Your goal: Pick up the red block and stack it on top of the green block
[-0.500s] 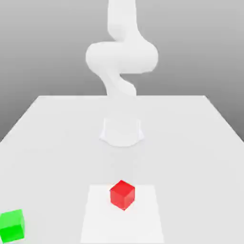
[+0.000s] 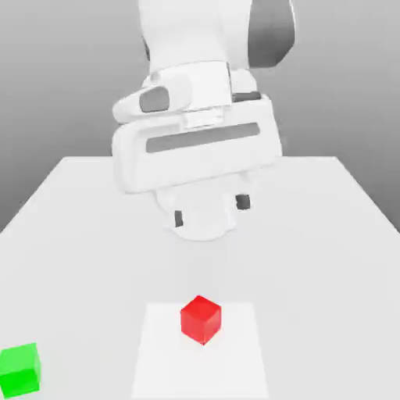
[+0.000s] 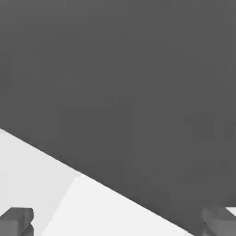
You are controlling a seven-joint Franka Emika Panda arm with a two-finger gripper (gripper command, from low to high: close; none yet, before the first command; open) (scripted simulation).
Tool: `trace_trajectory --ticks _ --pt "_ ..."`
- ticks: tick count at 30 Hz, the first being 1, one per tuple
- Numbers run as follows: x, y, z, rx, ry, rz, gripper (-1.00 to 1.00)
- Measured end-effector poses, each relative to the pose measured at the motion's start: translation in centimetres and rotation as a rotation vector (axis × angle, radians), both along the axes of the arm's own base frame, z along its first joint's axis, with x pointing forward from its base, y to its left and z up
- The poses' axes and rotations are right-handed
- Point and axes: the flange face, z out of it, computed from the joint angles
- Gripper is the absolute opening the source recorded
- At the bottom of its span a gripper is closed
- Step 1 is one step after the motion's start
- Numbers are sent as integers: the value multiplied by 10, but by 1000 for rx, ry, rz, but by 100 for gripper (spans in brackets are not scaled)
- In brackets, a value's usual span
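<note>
The red block (image 2: 201,319) rests on a pale square patch of the white table (image 2: 312,258), near the front middle. The green block (image 2: 19,369) stands on the table at the front of the exterior view's left, well apart from the red one. My gripper (image 2: 211,211) hangs high above the table behind the red block, with its two dark fingertips (image 2: 244,202) spread wide and nothing between them. In the hand view the fingertips (image 3: 17,220) frame the table's edge against a dark background, and the gripper (image 3: 117,223) is open.
The arm's round white base (image 2: 200,226) sits on the table behind the gripper. The pale square patch (image 2: 156,351) lies flat under the red block. Bare table surface spreads to the exterior view's right.
The hand has swung forward and down into the exterior view, where before the arm stood upright, reaching out of the top of the view. Both blocks stay where they were.
</note>
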Motion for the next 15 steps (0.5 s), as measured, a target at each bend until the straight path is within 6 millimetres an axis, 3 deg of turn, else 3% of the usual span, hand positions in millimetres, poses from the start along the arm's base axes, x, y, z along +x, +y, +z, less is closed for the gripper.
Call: trace_trajectory --ticks 4,8,15 --pt "-24 4 -69 -73 96 142 0" --pt "-55 -1 -123 -153 180 276 0" --pt "-55 -1 -148 -174 184 315 0"
